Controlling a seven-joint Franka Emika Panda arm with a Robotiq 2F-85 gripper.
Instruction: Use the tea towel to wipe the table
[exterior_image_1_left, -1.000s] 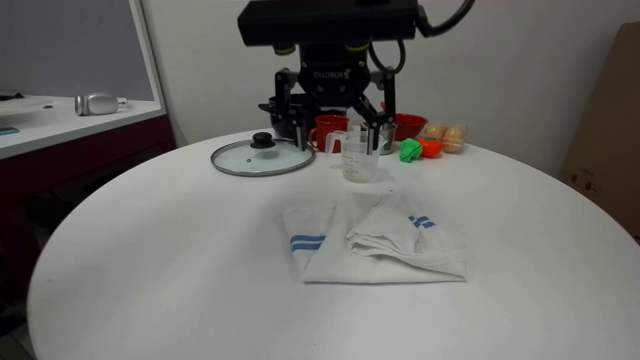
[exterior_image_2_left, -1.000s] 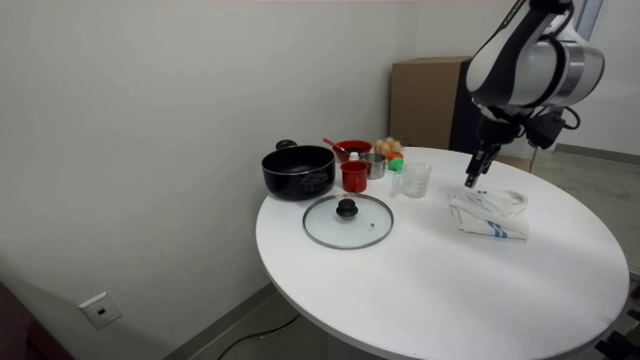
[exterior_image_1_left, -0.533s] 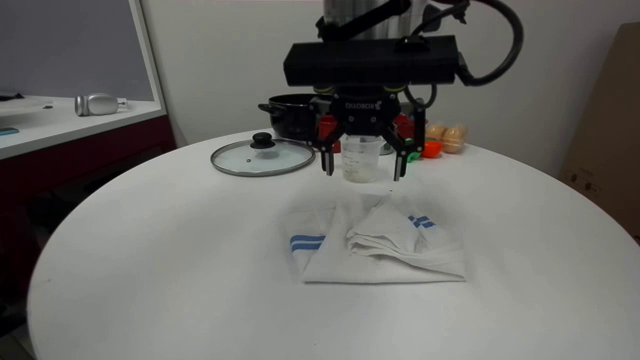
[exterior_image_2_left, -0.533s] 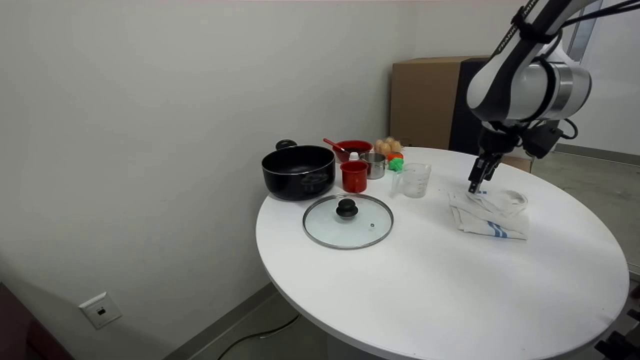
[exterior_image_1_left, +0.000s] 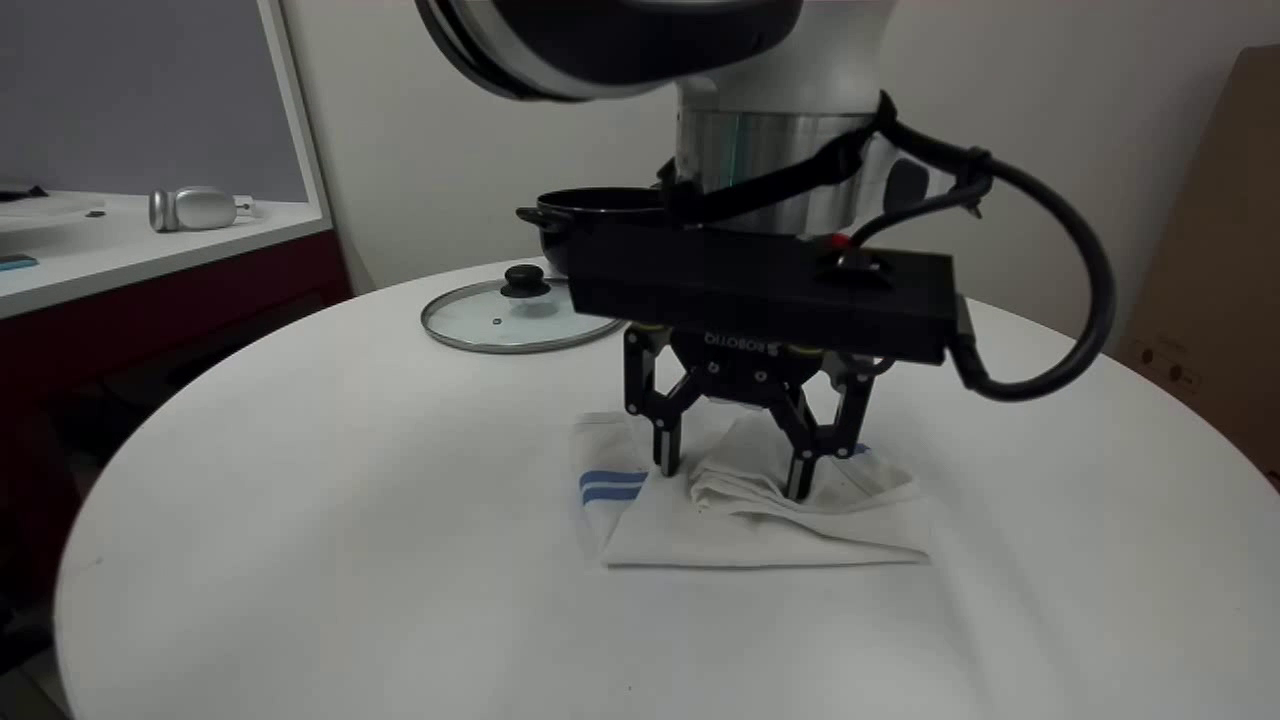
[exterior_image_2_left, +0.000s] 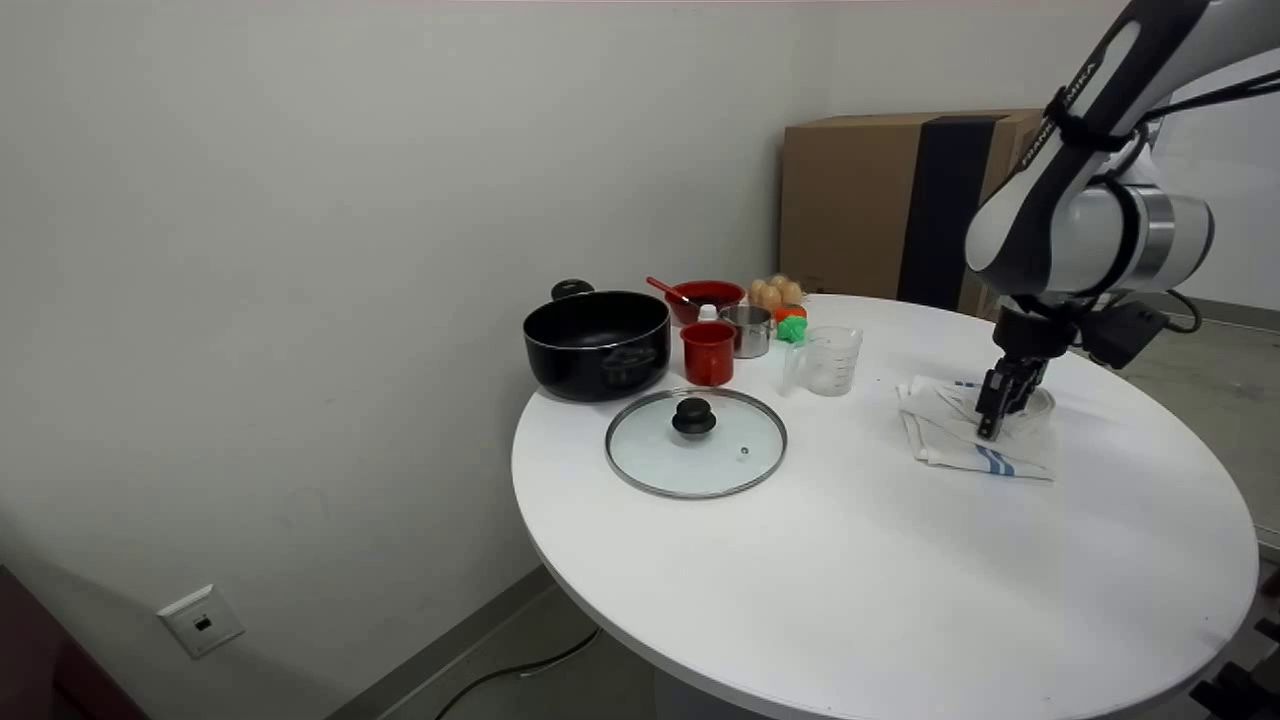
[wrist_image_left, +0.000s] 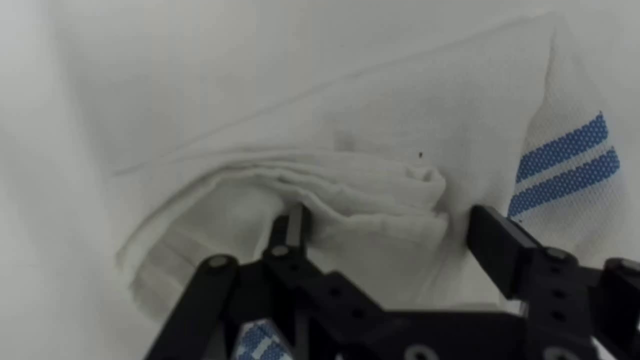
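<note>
Over the white counter (exterior_image_1_left: 300, 540), my end effector (exterior_image_1_left: 732, 482) stands spread around a bunched fold of the towel (exterior_image_1_left: 700, 540), so I should squeeze low, catching several layers.

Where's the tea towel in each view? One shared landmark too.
In an exterior view: tea towel partly behind the gripper, right of centre, below mid-height; blue stripe pair at the towel's left.
In an exterior view: tea towel at right, below mid-height; blue stripe pair at its lower edge.
Wrist view: tea towel across the middle; blue stripe pair at right.
Shared landmark: the blue stripe pair.
</note>
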